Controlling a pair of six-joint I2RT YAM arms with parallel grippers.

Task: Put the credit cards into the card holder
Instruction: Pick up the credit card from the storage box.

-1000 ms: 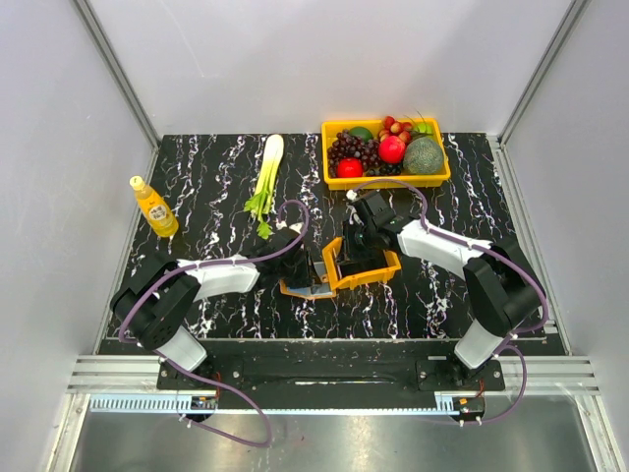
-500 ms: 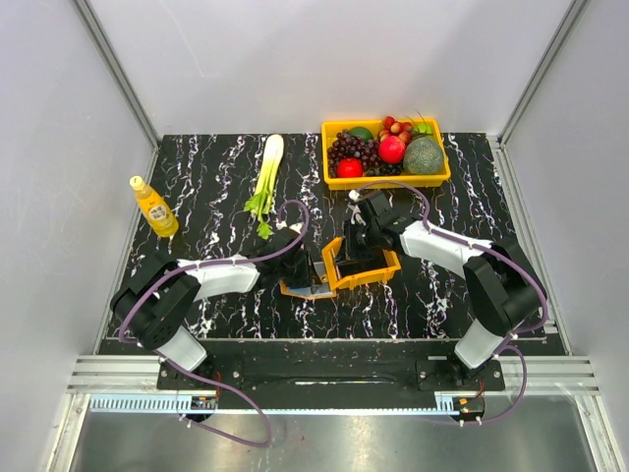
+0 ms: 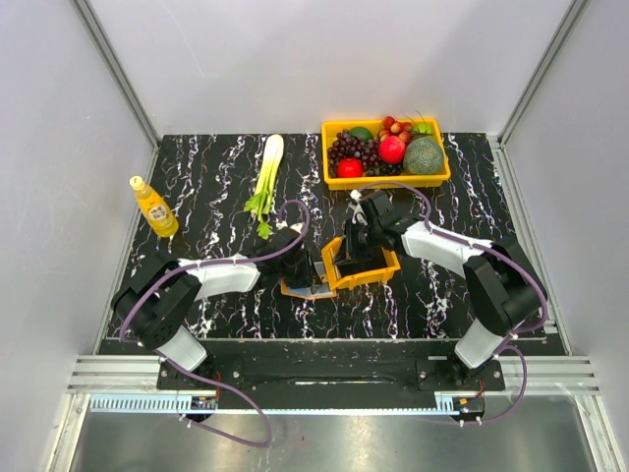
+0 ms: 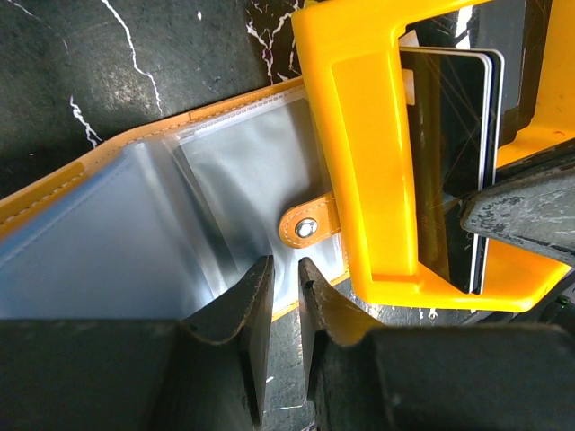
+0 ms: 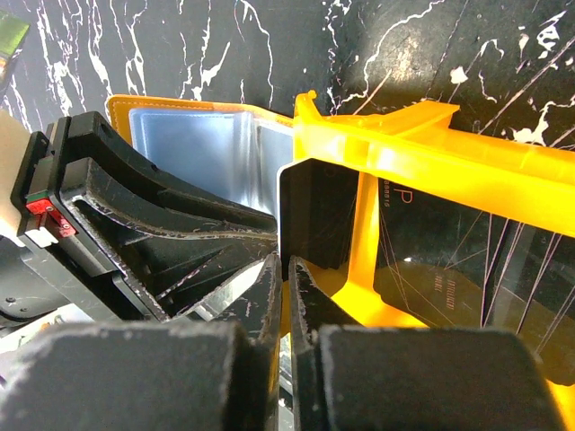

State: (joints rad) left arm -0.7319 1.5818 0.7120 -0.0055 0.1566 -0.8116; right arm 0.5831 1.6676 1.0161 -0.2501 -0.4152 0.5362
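Note:
The orange card holder (image 4: 243, 171) lies open on the table, clear sleeves up, and also shows in the top view (image 3: 293, 288). My left gripper (image 4: 286, 269) is nearly shut at its near edge, pinching a raised sleeve leaf. The small orange tray (image 4: 359, 153) sits right beside it and holds dark glossy credit cards (image 4: 454, 153) with pale edges. My right gripper (image 5: 287, 265) is shut on one dark card (image 5: 314, 215), held upright at the tray's (image 5: 422, 166) left end, next to the holder (image 5: 189, 144). In the top view both grippers, left (image 3: 313, 270) and right (image 3: 352, 246), meet there.
A yellow fruit basket (image 3: 386, 181) stands at the back right. A green stalk vegetable (image 3: 267, 175) lies at the back middle. A yellow bottle (image 3: 154, 208) stands at the left. The left gripper's fingers (image 5: 171, 211) crowd the holder.
My right gripper has edged slightly right, away from the holder, with the card. The left arm has not visibly moved.

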